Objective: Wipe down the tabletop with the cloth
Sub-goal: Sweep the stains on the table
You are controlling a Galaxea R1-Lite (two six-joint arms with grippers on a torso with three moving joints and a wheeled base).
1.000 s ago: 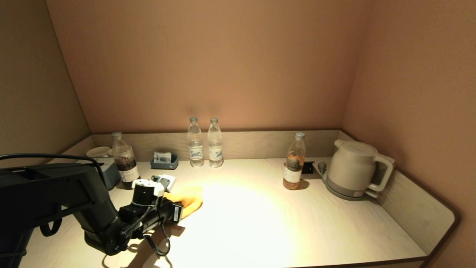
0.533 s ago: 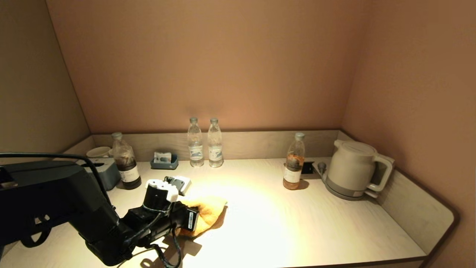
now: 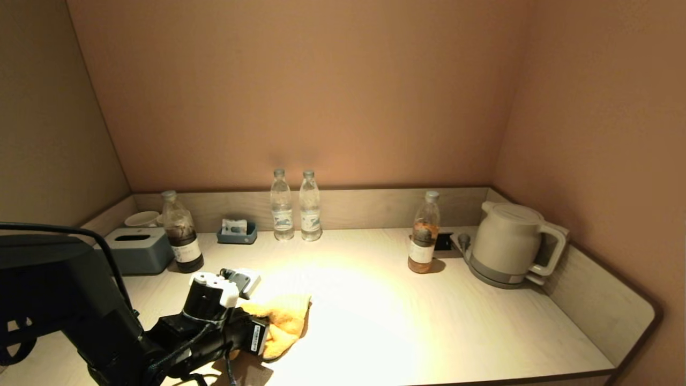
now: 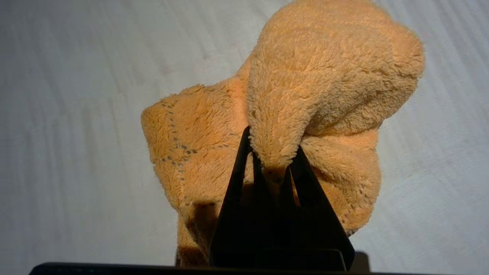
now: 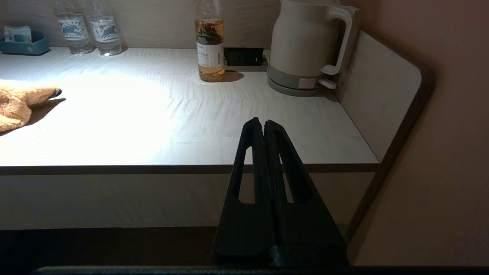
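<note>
The orange fluffy cloth (image 3: pixel 286 321) lies bunched on the pale wooden tabletop (image 3: pixel 402 321) at the front left. My left gripper (image 3: pixel 262 335) is shut on a fold of the cloth and presses it to the surface. In the left wrist view the cloth (image 4: pixel 324 76) is pinched in the left gripper (image 4: pixel 273 152), its black fingers (image 4: pixel 237 168) on either side. My right gripper (image 5: pixel 263 123) is shut and empty, parked above the tabletop's height in front of the table, out of the head view. The cloth also shows in the right wrist view (image 5: pixel 15 105).
Along the back stand a dark bottle (image 3: pixel 181 238), a grey tissue box (image 3: pixel 136 250), a cup (image 3: pixel 142 219), a small blue tray (image 3: pixel 237 232) and two clear water bottles (image 3: pixel 282 206). A tea bottle (image 3: pixel 423 233) and a kettle (image 3: pixel 509 244) stand at the right.
My left gripper dragged the cloth right and toward the front edge, then back left and nearer still. The right arm has not moved.
</note>
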